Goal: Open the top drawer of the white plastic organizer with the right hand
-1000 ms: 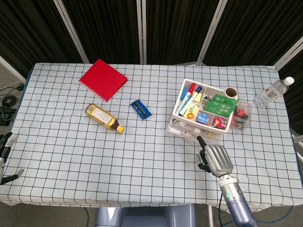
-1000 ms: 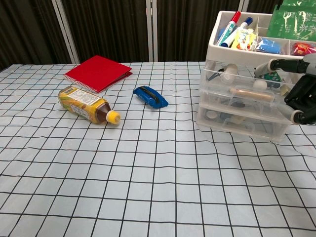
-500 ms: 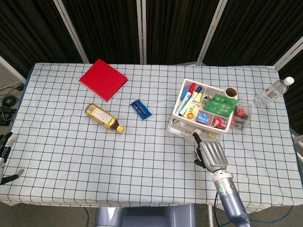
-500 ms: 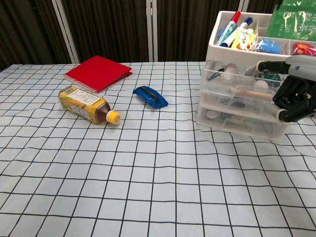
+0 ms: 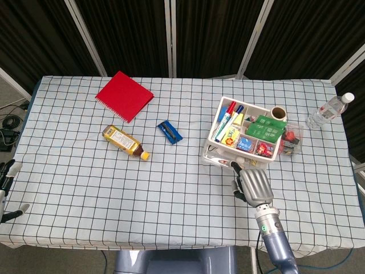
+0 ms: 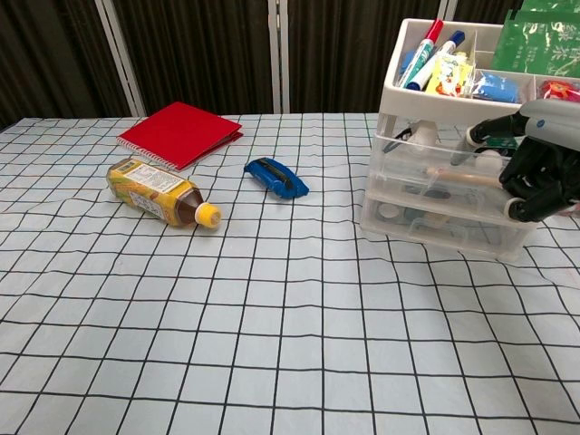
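The right hand [image 6: 536,172], fingers curled and holding nothing, sits against the white plastic organizer's [image 6: 444,204] top drawer [image 6: 435,151]; it should hook the front lip and pull straight out, gently.

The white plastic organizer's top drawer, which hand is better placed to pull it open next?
The right hand. Its fingers are curled at the front of the white plastic organizer, level with the top drawer. The left hand sits at the table's far left edge, well away.
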{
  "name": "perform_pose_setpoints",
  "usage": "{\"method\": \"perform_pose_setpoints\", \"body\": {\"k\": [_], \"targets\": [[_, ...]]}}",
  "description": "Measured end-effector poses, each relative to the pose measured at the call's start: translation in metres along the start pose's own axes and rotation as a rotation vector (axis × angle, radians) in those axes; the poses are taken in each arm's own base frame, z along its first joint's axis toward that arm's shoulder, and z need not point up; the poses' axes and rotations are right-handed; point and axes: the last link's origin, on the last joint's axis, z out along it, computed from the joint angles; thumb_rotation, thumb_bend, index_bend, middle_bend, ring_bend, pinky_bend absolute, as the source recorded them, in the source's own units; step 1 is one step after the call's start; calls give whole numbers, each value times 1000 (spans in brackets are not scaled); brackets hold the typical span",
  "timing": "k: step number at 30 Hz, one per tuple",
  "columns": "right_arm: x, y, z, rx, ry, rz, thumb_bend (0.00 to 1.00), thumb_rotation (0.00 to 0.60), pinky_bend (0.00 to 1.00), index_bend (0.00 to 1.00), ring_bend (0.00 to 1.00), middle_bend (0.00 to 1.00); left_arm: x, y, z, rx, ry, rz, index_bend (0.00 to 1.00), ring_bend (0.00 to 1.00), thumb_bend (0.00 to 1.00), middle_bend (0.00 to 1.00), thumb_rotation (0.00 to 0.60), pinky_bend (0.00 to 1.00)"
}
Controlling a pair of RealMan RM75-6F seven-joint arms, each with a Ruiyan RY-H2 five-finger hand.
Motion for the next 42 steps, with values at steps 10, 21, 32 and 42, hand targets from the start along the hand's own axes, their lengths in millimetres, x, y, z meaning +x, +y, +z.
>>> {"method": "perform_pose_setpoints", "body": {"k": [10, 21, 32, 42], "targets": [[4, -2, -8, 12, 9, -6, 459, 600, 714, 443, 842, 870, 0, 0, 0, -1, -1, -1, 0, 0, 0, 0, 600, 0], [8, 0, -19, 19, 7, -12, 459, 600, 714, 490, 842, 870, 0, 0, 0, -1, -2, -1, 0, 0, 0, 0, 600, 0], [7, 3, -35, 32, -10, -13, 459, 600, 714, 501, 842, 870, 0, 0, 0, 0, -1, -3, 0, 0, 0, 0, 600, 0], [7, 5, -43, 44, -10, -16, 459, 600, 714, 503, 842, 870, 0, 0, 0, -1, -3, -2, 0, 0, 0, 0, 600, 0]]}}
